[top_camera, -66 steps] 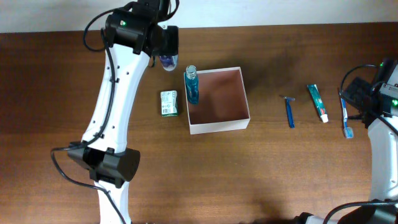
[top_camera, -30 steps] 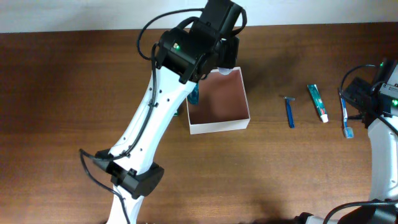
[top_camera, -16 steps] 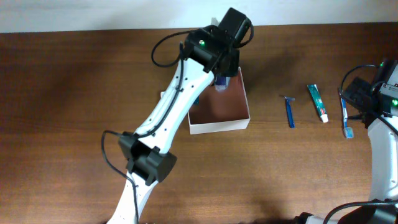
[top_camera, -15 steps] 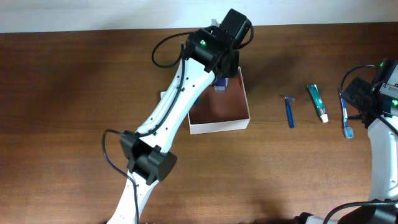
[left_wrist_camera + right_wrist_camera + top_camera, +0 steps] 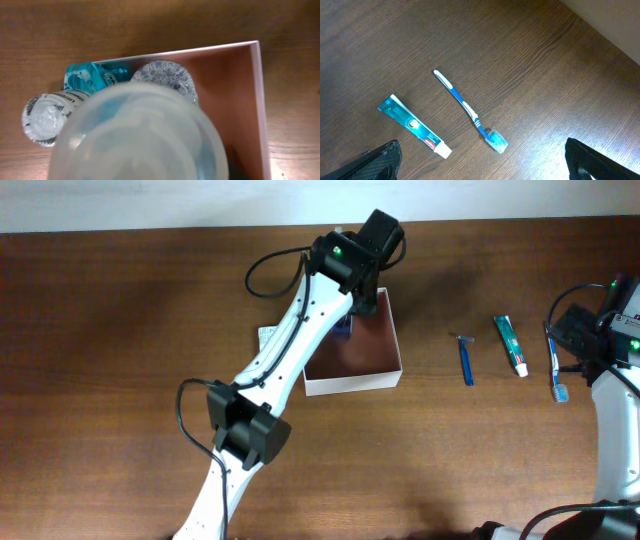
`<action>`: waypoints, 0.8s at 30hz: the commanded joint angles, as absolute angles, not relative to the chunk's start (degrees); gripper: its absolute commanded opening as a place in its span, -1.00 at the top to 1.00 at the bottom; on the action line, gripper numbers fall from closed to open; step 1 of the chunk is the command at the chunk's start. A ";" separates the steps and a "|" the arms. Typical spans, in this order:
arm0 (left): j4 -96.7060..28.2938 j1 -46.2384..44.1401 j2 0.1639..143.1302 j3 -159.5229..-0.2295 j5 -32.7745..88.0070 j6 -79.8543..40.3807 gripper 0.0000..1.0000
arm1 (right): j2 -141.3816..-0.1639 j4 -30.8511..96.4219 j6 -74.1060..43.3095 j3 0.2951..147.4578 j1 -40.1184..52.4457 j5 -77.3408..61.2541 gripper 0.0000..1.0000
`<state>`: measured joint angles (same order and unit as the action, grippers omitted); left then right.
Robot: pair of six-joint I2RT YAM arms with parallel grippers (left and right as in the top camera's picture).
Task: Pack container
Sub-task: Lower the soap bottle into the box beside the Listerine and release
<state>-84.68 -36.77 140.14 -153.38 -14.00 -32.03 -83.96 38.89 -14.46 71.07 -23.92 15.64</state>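
Observation:
The container (image 5: 375,340), a shallow white box with a reddish-brown inside (image 5: 225,100), sits mid-table. My left gripper (image 5: 350,315) hangs over its back left corner, shut on a small clear bottle (image 5: 145,135) of bluish liquid. That bottle fills the left wrist view and hides the fingers. A turquoise bottle (image 5: 85,80) with a clear cap stands at the container's left wall; I cannot tell on which side. My right gripper (image 5: 492,167) is open above bare table at the far right, near a toothbrush (image 5: 467,110) and a toothpaste tube (image 5: 415,127).
A green carton (image 5: 266,335) lies left of the container, mostly under my left arm. Right of the container lie a blue razor (image 5: 465,360), the toothpaste tube (image 5: 511,345) and the toothbrush (image 5: 556,370). The left arm stretches diagonally from the front left.
My left arm has swung right from beside the green carton to over the container, carrying the clear bottle. The right arm has not moved.

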 commanded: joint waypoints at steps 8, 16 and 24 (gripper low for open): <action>-83.37 -36.36 140.92 -154.76 -16.36 -33.95 0.63 | -84.07 38.74 -14.15 71.57 -24.08 16.78 -0.97; -83.64 -36.21 142.91 -154.76 -16.36 -33.95 0.63 | -84.07 38.74 -14.15 71.57 -24.08 16.78 -0.97; -83.92 -35.77 143.44 -154.76 -16.56 -33.89 0.63 | -84.07 38.74 -14.15 71.57 -24.08 16.78 -0.97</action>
